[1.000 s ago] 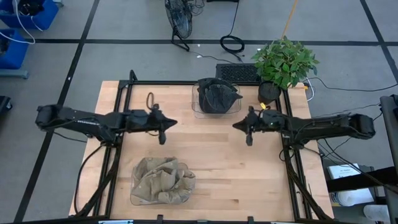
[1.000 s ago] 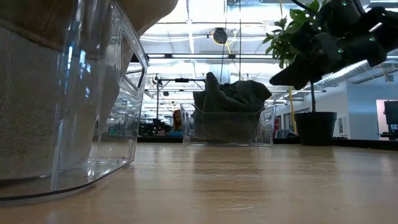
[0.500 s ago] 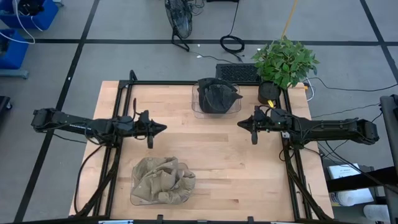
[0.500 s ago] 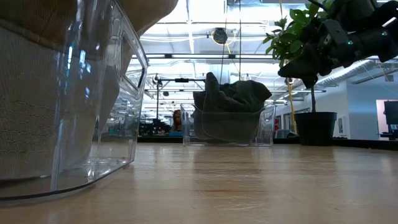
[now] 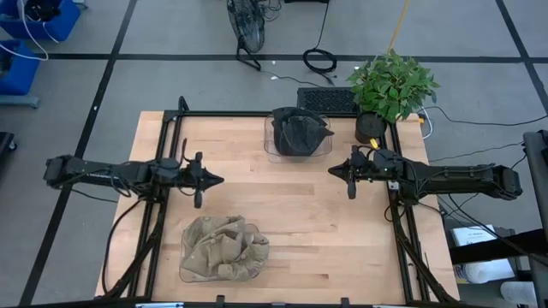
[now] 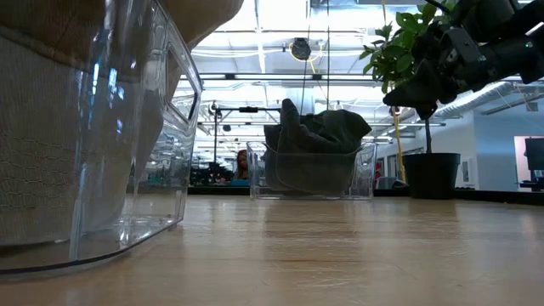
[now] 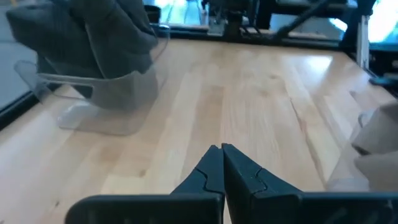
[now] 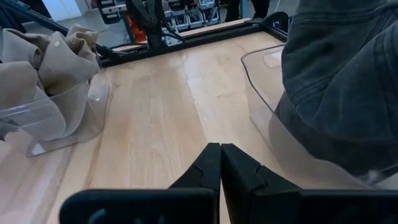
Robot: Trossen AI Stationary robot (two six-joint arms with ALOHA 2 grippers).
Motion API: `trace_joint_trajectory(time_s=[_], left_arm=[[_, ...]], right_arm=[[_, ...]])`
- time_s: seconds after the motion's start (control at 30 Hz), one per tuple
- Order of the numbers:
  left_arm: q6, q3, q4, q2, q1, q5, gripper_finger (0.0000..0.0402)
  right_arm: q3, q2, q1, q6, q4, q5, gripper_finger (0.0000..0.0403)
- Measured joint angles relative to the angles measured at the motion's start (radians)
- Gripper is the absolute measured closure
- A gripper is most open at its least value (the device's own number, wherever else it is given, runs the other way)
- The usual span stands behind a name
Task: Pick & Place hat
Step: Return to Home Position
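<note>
A dark grey hat (image 5: 300, 130) sits bunched in a clear bin (image 5: 274, 152) at the middle of the table's far edge; it also shows in the low view (image 6: 316, 136). A tan hat (image 5: 224, 248) fills a second clear bin (image 6: 161, 170) near the front left. My left gripper (image 5: 218, 180) hovers shut over the table's left part, pointing right, with nothing in it (image 7: 222, 149). My right gripper (image 5: 332, 172) hovers shut over the right part, pointing left, also holding nothing (image 8: 220, 147).
A potted plant (image 5: 390, 85) stands at the far right corner, just behind my right arm. Black frame rails (image 5: 171, 154) run along the table's left and right sides. Bare wood (image 5: 282, 197) lies between the two grippers.
My left gripper has drawn back toward the table's left edge and sunk a little. My right gripper has drawn back slightly toward the right edge. Both have stayed shut. The hats and bins have not moved.
</note>
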State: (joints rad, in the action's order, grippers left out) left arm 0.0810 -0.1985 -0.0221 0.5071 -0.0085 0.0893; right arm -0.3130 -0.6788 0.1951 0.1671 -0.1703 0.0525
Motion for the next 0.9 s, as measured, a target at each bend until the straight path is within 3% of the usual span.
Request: trace_joint_trajectory(time_s=[0.17,0.4,0.9], left_arm=[[-0.045,0.042,-0.066,-0.006,0.044,-0.047,0.04],[0.031,0.157,-0.172,-0.123,0.058,-0.072,0.0399],[0.039,0.167,0.035,-0.385,0.058,-0.102,0.04]], right_arm=[[0.0,0.0,0.0,-0.003,0.01,-0.003,0.0403],[0.0,0.0,0.0,0.034,0.03,-0.003,0.0403],[0.0,0.0,0.0,0.058,0.027,-0.003,0.0403]])
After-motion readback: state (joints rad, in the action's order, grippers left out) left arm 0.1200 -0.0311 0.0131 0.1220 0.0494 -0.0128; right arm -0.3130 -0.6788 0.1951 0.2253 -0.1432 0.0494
